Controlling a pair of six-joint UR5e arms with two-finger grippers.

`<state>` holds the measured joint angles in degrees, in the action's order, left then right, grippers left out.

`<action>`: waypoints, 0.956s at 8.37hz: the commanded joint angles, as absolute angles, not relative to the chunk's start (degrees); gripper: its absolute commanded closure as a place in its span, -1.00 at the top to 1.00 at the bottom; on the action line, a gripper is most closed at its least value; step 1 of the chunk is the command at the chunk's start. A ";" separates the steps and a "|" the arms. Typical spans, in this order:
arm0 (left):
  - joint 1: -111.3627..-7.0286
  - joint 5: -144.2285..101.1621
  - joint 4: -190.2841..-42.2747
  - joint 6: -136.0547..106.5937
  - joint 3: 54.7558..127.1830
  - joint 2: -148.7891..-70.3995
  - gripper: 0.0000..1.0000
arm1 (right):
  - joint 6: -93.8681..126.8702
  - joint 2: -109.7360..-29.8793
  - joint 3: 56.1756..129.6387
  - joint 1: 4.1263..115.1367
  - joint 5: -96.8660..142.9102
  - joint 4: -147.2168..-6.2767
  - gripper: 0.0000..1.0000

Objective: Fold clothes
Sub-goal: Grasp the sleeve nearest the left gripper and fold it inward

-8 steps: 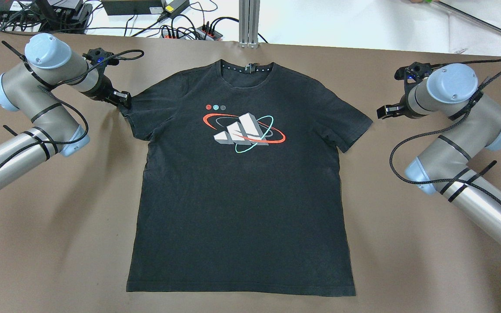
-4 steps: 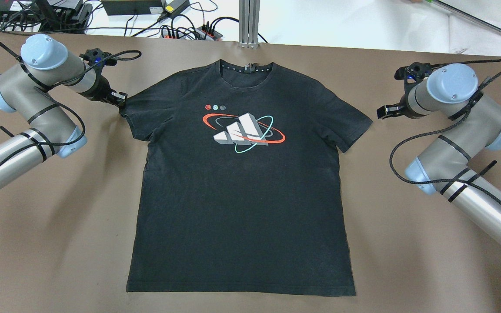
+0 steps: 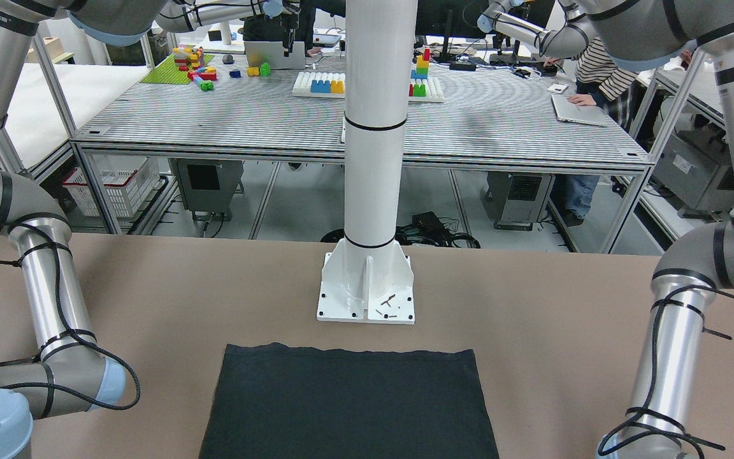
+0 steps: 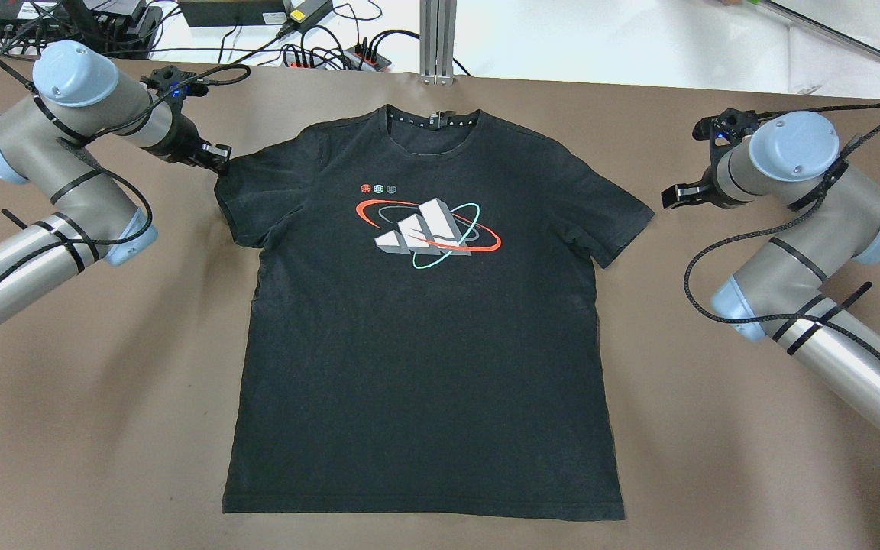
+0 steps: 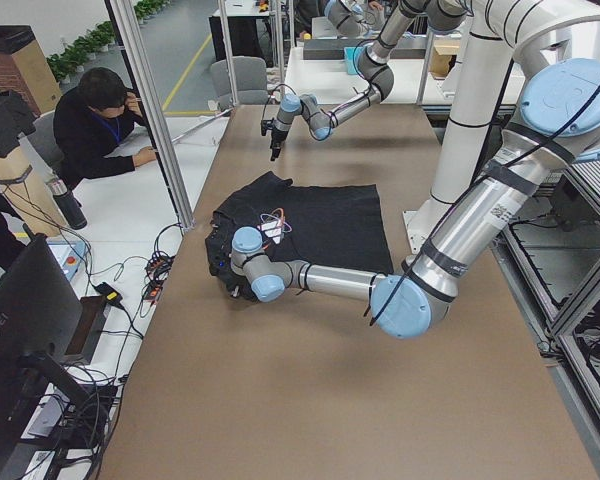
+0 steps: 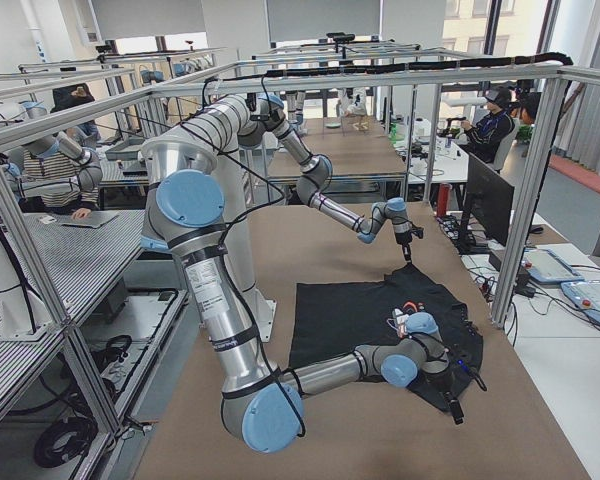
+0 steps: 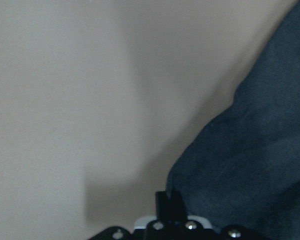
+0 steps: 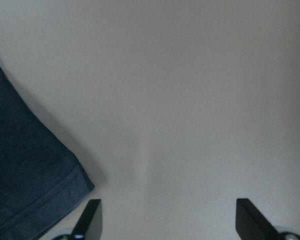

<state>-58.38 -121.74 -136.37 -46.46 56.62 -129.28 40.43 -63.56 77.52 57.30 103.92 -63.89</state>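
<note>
Clothes point(image 4: 425, 344): one black T-shirt, spread flat and front up in the middle of the brown counter point(image 4: 104, 420), collar away from the robot, both sleeves out.
Left gripper point(image 4: 215, 159): at the outer corner of the left sleeve point(image 4: 249, 198). In the wrist view its fingers are pressed together right at the fabric's edge, and it appears to be pinching the hem.
Right gripper point(image 4: 673, 195): spread wide, just beside the right sleeve point(image 4: 616, 218) but not touching it.
Step in hand: likely folding the sleeves in over the body.
Doing it well: the left should raise the sleeve only enough to clear the cloth, then carry it straight inward so the crease runs in line with the side seam. The right needs to come in over its hem before closing. A pull outward would drag the whole shirt askew.
Chest print point(image 4: 428, 229): three slanted white-grey bars ringed by a red and a teal loop, which looks like the Adidas mark, with no lettering. The three small round badges above are too small to read.
Neck tag point(image 4: 435, 118): unreadable.
Monitor point(image 5: 10, 350): "HUAWEI" on its edge.
</note>
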 commanded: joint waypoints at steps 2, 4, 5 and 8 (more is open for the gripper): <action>-58.10 -121.55 -134.92 -58.41 58.52 -134.90 -1.00 | 40.43 -63.55 77.52 57.30 103.89 -63.90 0.88; -57.57 -121.64 -124.25 -60.55 65.36 -137.19 -1.00 | 40.43 -63.63 77.52 57.30 103.89 -63.90 0.88; -55.92 -121.12 -123.58 -63.25 66.00 -137.89 -1.00 | 40.43 -63.63 77.52 57.30 103.89 -63.90 0.88; -47.05 -112.79 -123.40 -69.06 65.22 -141.40 -1.00 | 40.43 -63.63 77.43 57.22 103.89 -63.90 0.88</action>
<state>-52.45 -117.94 -123.84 -65.53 65.68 -139.14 40.43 -63.63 77.46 57.26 103.89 -63.90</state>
